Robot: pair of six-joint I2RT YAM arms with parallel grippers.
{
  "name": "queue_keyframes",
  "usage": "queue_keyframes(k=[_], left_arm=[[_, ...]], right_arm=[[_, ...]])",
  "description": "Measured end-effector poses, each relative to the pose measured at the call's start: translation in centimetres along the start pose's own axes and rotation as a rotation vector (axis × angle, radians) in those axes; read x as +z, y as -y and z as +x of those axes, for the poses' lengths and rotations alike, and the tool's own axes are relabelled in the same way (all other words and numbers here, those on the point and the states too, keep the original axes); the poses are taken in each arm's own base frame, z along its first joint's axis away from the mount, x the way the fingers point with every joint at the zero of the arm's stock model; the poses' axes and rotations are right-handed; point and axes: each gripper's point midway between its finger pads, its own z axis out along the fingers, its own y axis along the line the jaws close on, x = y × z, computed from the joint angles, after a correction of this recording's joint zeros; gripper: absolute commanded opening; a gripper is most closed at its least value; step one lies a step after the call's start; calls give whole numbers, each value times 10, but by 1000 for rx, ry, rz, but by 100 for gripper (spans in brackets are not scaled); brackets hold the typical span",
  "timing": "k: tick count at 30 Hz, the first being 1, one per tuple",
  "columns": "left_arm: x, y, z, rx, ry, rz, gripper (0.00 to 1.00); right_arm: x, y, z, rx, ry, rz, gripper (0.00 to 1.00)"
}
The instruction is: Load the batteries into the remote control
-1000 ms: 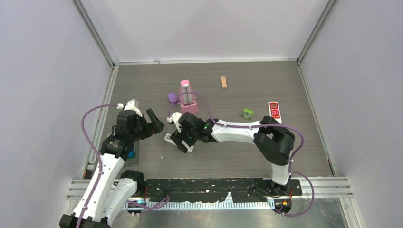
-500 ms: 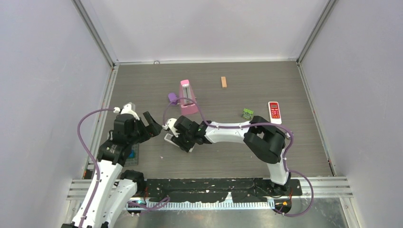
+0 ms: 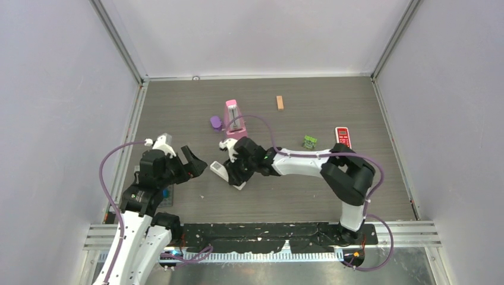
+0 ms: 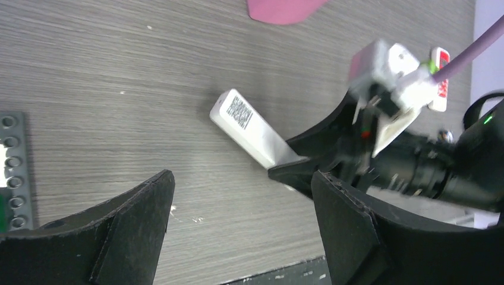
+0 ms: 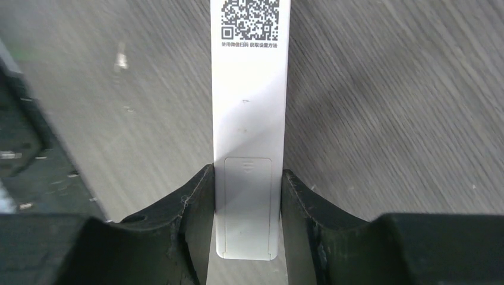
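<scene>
1. The right gripper (image 5: 248,178) holds the white remote (image 5: 249,119) by its 2 long sides, 1 finger on each side.
2. The white remote shows its back, with a square code near the far end and the small battery lid between the fingers. The lid is on.
3. The white remote (image 3: 219,171) is near the middle of the desk (image 3: 285,196), a bit to the left. I cannot tell if it touches the desk.
4. The left gripper (image 3: 196,163) is wide and holds nothing. It hangs just left of the white remote, with its fingers pointing at it.
5. A grey bumpy plate (image 4: 12,166) lies by the left edge, under the left arm.
6. A red and white remote (image 3: 343,138) lies near the right edge. A small green thing (image 3: 309,142) lies just beside it, too small to tell what it is.
7. A pink thing (image 3: 233,119) stands toward the far edge, with a purple thing (image 3: 216,122) next to it. A small orange block (image 3: 279,103) lies farther back.
</scene>
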Motion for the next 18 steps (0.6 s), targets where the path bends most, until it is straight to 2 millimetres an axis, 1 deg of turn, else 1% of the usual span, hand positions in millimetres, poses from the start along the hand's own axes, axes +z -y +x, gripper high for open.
queue_keyframes(k=[2,6,7,8,11,13,14,18], left_arm=[[-1,7,5,17,-26,43,87],[-6,31,12,48,-78,183,87],[-8,39,12,53,-84,227,87],[-10,47,11,57,-86,270,87],[-15,65,5,57,-74,361,87],[-18,75,-1,48,-57,408,85],[-22,83,-4,37,-51,442,84],[-32,104,-21,19,-2,529,73]], right_arm=[[-14,-2,-8,77,44,-61,16],[-54,-18,-44,219,205,-249,16],[-69,-29,-58,251,260,-325,16],[-77,-30,-65,267,287,-352,16],[-112,-57,-92,313,385,-531,16],[-131,-73,-105,336,430,-637,16],[-138,-78,-110,354,446,-678,16],[-160,-90,-122,422,485,-809,16]])
